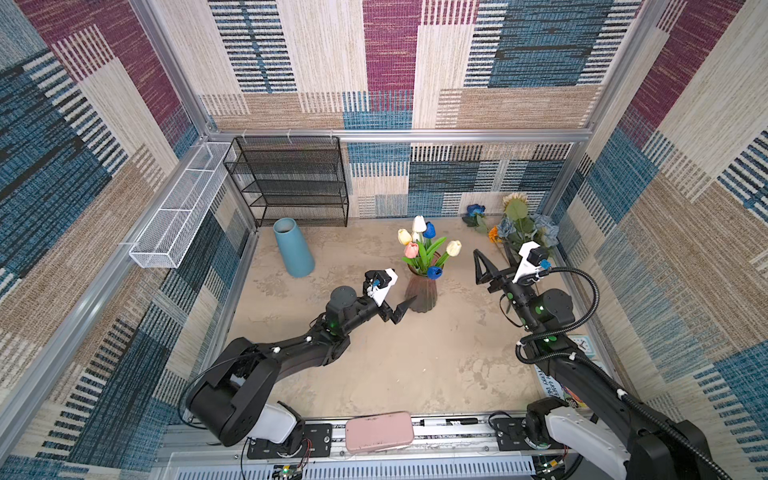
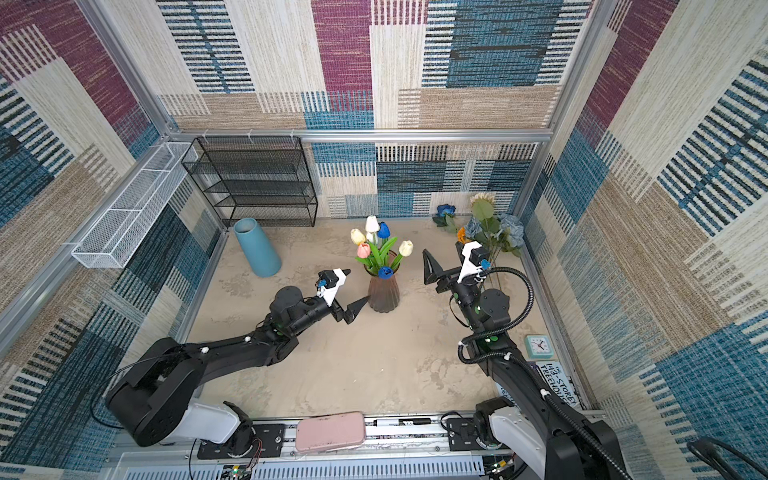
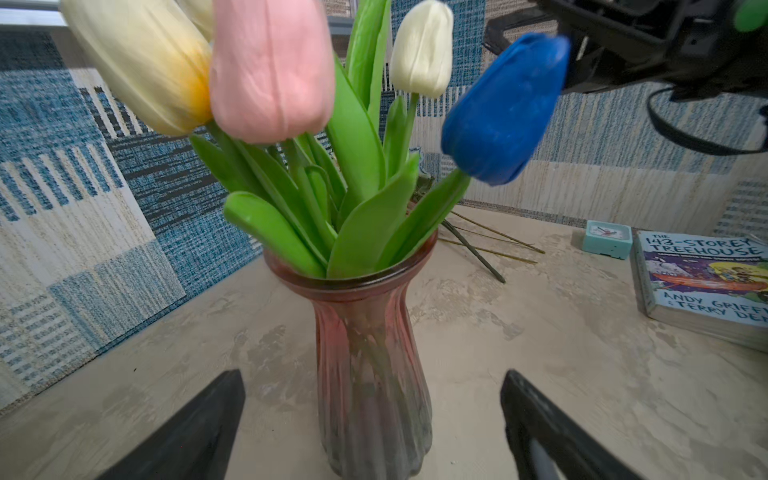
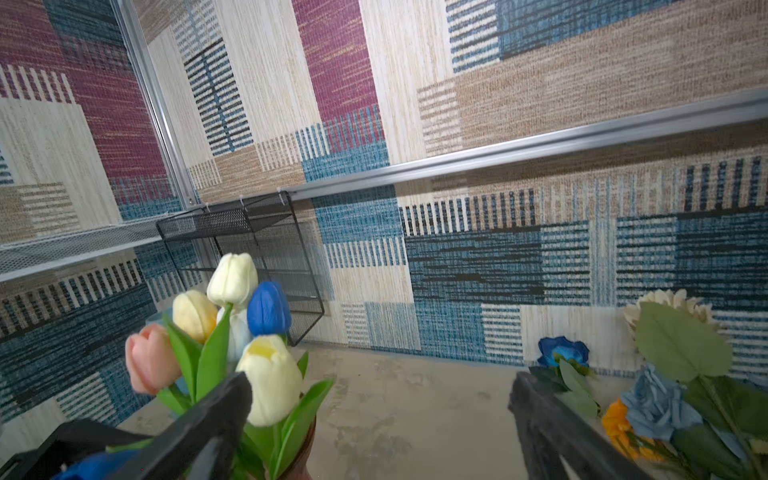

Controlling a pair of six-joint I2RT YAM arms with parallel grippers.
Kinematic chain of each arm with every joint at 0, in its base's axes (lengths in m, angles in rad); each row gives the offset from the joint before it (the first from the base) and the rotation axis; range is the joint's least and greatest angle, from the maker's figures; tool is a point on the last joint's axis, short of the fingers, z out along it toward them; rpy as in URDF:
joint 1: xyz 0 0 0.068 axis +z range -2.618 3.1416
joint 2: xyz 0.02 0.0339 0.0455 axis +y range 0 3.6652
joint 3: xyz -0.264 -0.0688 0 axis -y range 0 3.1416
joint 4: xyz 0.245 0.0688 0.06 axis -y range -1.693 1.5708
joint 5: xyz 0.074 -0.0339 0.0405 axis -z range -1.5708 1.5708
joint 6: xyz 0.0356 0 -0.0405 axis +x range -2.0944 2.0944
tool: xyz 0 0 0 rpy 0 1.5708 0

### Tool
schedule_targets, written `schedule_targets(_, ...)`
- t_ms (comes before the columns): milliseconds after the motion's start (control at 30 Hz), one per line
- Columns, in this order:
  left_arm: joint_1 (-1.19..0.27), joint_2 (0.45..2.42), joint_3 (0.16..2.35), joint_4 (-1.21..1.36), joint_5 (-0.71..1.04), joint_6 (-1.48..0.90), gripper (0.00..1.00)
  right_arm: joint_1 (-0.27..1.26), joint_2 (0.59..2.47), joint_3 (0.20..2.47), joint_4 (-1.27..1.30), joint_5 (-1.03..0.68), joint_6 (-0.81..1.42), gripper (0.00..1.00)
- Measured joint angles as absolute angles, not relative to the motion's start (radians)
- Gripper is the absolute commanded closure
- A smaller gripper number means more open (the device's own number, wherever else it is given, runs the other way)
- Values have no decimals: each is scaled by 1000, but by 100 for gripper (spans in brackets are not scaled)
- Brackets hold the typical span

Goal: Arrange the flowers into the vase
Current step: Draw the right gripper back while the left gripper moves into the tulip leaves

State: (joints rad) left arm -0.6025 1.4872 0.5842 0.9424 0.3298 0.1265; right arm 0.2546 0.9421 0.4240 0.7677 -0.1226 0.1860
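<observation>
A ribbed reddish glass vase stands mid-table holding several tulips: pink, cream, white and blue. My left gripper is open, just left of the vase and pointing toward it. To the right of the bouquet and above the table, my right gripper is open and empty. At the back right lie a blue rose, a cream sunflower, a dusty-blue rose bunch and an orange bloom.
A blue ceramic vase stands at the back left before a black wire shelf. A white mesh basket hangs on the left wall. A teal clock and a book lie by the right wall, a pink case on the front rail.
</observation>
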Motion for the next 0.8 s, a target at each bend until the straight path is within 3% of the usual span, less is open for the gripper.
schedule_targets(300, -602, 1702, 724, 1007, 375, 109, 1, 251, 783, 215, 851, -112, 176, 0)
schedule_targets(800, -607, 1919, 874, 1126, 425, 97, 3, 251, 673, 146, 900, -123, 128, 0)
